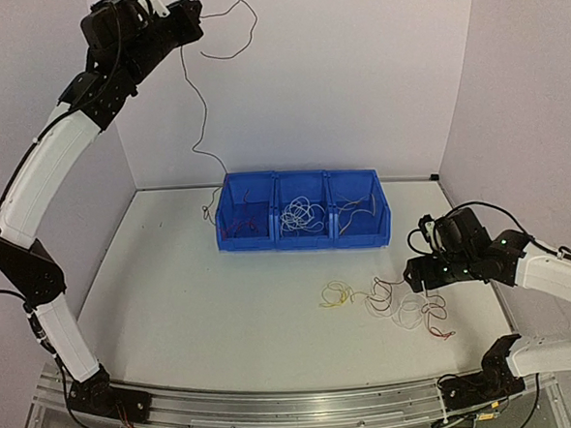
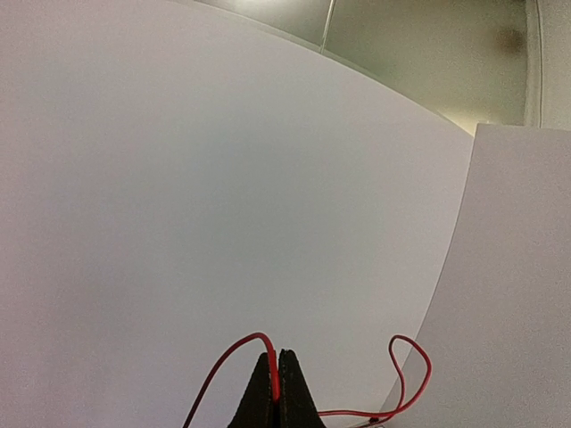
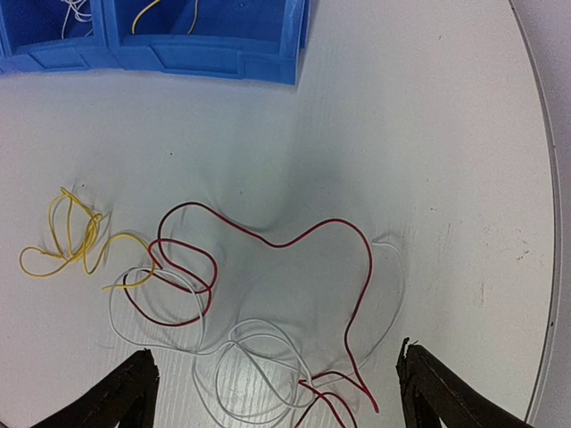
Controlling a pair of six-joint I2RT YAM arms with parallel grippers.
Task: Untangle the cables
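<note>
**Left gripper lifts one red wire high; right gripper hangs open over the tangle**

The left arm is raised far above the table (image 1: 194,307), near the back wall. The left gripper (image 2: 277,379) is clamped tight, its two black fingers (image 2: 263,392) pressed together with no gap. They pinch a single red wire (image 2: 234,355). In the wrist view the wire loops out to either side of the fingertips. From above, it trails from the gripper in a long, thin line down toward the table, and its lower end is just beside the left end of a blue bin (image 1: 306,240).

The bin stands at the back of the table and has three compartments. The left one holds red wires, the middle one white wires, and the right one a few yellowish wires.

The right gripper (image 3: 278,385) hangs low over the right side of the table with its fingers spread wide apart, grasping nothing. Directly under it lie the tangled cables (image 1: 393,302), in front of the bin and apart from it. A red loop (image 3: 294,241) crosses several white coils (image 3: 254,352), and a small yellow cluster (image 3: 67,239) sits at the tangle's left end.
</note>
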